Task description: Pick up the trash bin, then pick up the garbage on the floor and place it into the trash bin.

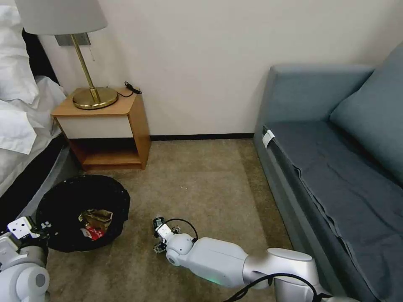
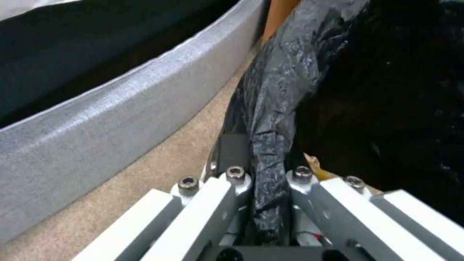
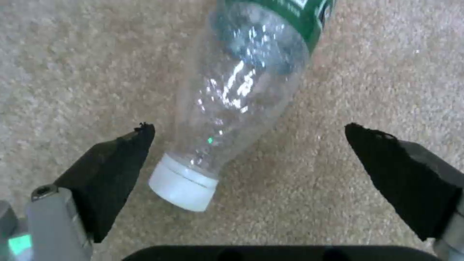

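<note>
Nearest, the right claw (image 3: 249,152) hangs low over the carpet with its jaws spread wide on either side of the clear bottle (image 3: 241,90), which lies on its side, untouched, white cap toward the wrist. Being round and light, it could roll or squirt out if one pad meets it first. Farther left, the left claw (image 2: 266,195) is pinched onto the trash bin (image 1: 84,212) at its bag-covered rim; that slick plastic may slip, tipping out the wrappers (image 1: 95,224) inside.

Clear bottle (image 3: 241,94), green label, white cap; black-lined, seemingly crinkly bin (image 1: 84,209).
</note>
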Robot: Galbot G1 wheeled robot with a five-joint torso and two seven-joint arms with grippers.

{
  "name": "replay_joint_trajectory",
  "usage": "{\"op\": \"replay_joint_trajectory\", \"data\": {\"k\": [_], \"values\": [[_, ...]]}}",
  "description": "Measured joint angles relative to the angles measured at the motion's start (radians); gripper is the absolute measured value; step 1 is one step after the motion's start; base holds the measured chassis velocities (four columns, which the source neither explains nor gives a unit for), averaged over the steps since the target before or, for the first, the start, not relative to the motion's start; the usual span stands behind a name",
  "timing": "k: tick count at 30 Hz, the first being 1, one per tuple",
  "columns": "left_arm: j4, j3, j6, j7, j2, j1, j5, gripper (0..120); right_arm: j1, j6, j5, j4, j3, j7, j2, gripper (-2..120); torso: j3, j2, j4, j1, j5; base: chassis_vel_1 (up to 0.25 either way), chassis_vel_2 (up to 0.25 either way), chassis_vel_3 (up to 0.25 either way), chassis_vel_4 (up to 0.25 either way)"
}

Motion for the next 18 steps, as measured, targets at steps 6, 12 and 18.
{"op": "replay_joint_trajectory", "data": {"k": [6, 12, 18], "values": [[0.003, -0.001, -0.003, 0.0, -0.002, 0.002, 0.002, 2, -0.007, 0.009, -0.012, -0.027, -0.001, -0.018, 0.0, 91, 0.0, 0.0, 0.0, 0.0, 0.0, 0.0, 0.0, 0.0, 0.0], [0.006, 0.0, -0.004, 0.0, -0.004, 0.002, 0.005, 2, -0.013, 0.015, -0.02, -0.036, -0.001, -0.036, 0.0, 71, 0.0, 0.0, 0.0, 0.0, 0.0, 0.0, 0.0, 0.0, 0.0], [0.011, 0.003, -0.008, 0.001, -0.008, 0.001, 0.011, 2, -0.015, 0.022, -0.027, -0.042, 0.0, -0.055, 0.0, 56, 0.0, 0.0, 0.0, 0.0, 0.0, 0.0, 0.0, 0.0, 0.0]]}}
